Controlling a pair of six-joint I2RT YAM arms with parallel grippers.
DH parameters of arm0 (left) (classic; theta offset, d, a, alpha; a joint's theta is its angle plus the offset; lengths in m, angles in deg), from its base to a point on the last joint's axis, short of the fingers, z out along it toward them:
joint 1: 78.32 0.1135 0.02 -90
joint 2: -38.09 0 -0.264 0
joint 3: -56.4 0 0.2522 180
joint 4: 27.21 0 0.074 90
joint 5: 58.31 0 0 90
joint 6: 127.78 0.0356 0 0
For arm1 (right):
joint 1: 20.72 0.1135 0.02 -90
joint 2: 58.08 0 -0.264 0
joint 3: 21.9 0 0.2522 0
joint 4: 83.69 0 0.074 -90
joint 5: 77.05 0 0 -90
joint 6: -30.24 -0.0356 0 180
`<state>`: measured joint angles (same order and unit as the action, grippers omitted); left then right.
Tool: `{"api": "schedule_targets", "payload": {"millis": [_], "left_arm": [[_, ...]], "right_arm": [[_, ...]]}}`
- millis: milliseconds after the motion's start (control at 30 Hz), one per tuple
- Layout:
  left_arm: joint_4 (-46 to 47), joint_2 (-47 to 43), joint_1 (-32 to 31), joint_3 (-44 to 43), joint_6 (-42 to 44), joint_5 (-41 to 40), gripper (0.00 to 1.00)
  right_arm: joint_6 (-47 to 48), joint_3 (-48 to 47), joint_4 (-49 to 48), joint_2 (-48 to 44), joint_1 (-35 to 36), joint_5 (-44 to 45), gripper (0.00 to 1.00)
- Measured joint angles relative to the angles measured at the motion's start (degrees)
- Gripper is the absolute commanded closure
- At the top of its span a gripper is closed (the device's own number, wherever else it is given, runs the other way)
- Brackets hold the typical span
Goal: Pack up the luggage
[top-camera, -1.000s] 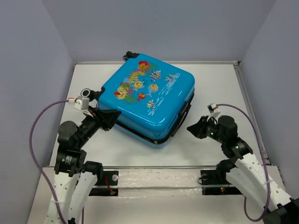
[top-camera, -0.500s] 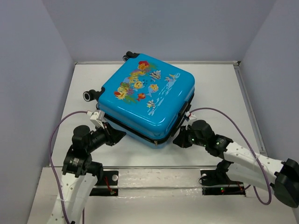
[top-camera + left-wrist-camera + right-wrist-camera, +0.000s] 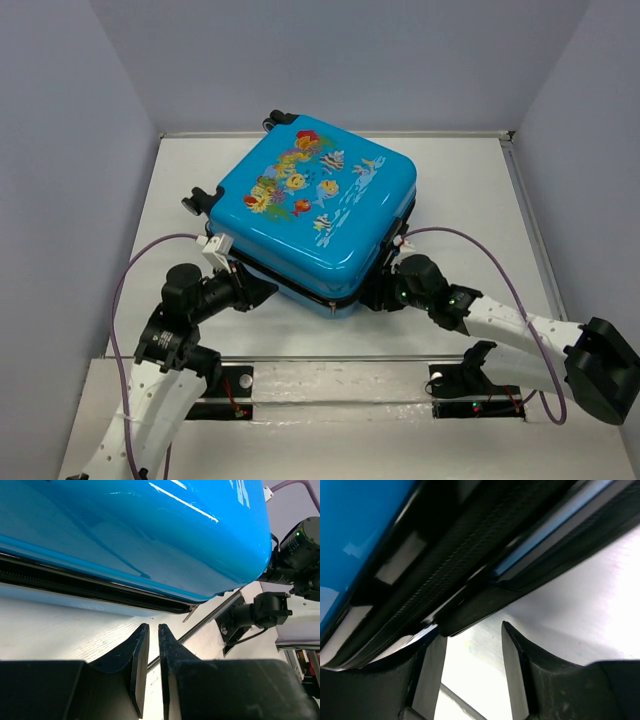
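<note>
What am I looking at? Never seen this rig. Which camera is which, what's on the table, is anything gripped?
Two robot arms, bolted at the near edge of a table. The wide picture comes from a camera above and behind them; the two close-ups come from a camera on each wrist. On the table lies one blue suitcase, lid up. The left gripper, nearly shut, and the right gripper, open, sit at its near edges. Neither holds anything.
</note>
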<state>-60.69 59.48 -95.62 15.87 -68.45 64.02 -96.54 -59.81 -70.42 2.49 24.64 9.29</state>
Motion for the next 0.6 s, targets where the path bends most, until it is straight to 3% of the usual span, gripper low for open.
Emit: {"api": "schedule_targets", "payload": {"millis": [200,300,467,600], "left_arm": [[3.43,0.85,-2.36,0.0,-2.64,-1.36,0.73],[6.88,3.26,-8.33,0.09,-4.72,-5.46,0.71],[14.86,13.4,-35.32,0.09,-8.72,-19.67,0.62],[17.44,21.84,-46.12,-1.57,-9.84,-28.87,0.55]], "right_arm": [[-4.0,0.0,-0.15,-0.15,0.59,6.97,0.53],[-5.07,0.0,-0.09,-0.87,-1.42,9.62,0.53],[-5.49,0.0,-1.29,-2.36,-10.67,13.18,0.53],[-3.96,-1.38,-3.93,-2.86,-20.59,14.51,0.52]]}}
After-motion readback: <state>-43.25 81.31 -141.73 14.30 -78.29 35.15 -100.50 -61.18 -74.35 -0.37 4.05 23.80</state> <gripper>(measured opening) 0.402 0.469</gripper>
